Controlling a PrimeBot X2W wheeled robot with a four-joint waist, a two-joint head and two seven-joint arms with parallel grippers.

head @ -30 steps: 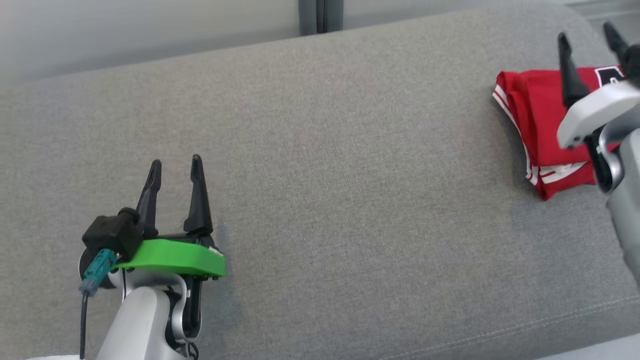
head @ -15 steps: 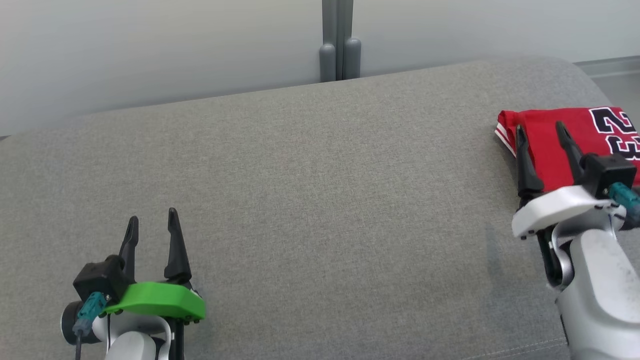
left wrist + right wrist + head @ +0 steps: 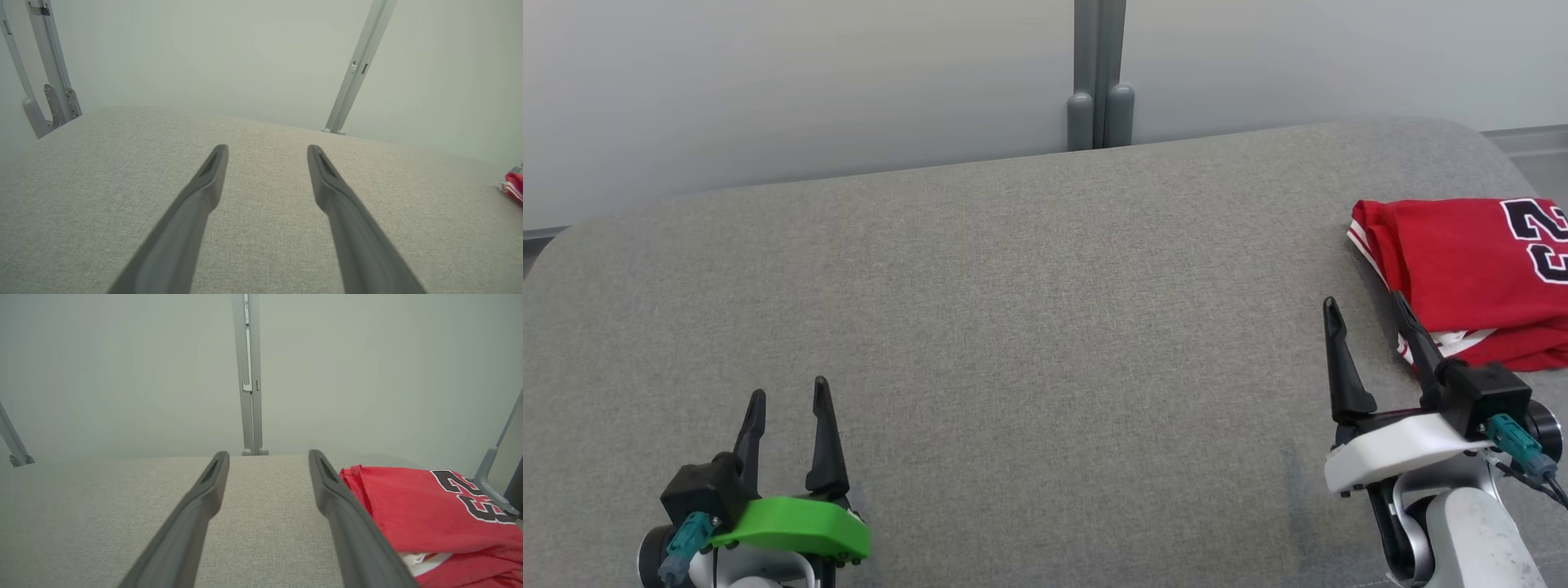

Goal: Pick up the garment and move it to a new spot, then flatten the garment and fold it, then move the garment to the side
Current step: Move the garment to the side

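The left hand [image 3: 789, 386] is standing wide open at the lower left of the head view, its two dark fingers spread apart and pointing away from the robot, holding nothing and hovering low over the grey fabric-covered surface [image 3: 1045, 327]. Its green-collared wrist is lying level, with bare fabric between and ahead of the fingers in the left wrist view. The right hand [image 3: 1365, 298] is likewise gaping fully, gripping nothing, its white-collared wrist sitting at the lower right and its fingers pointing forward with a slight lean to the left. Its right finger [image 3: 1417, 343] is reaching just beside the near left edge of the garment [image 3: 1462, 261]; whether it is touching the cloth cannot be told. The garment, a red jersey with black-and-white numerals and white trim, is lying folded in a compact stack at the far right of the surface, well apart from the left hand. A grey post [image 3: 1098, 98] is rising against the pale wall [image 3: 768, 82] behind the surface.
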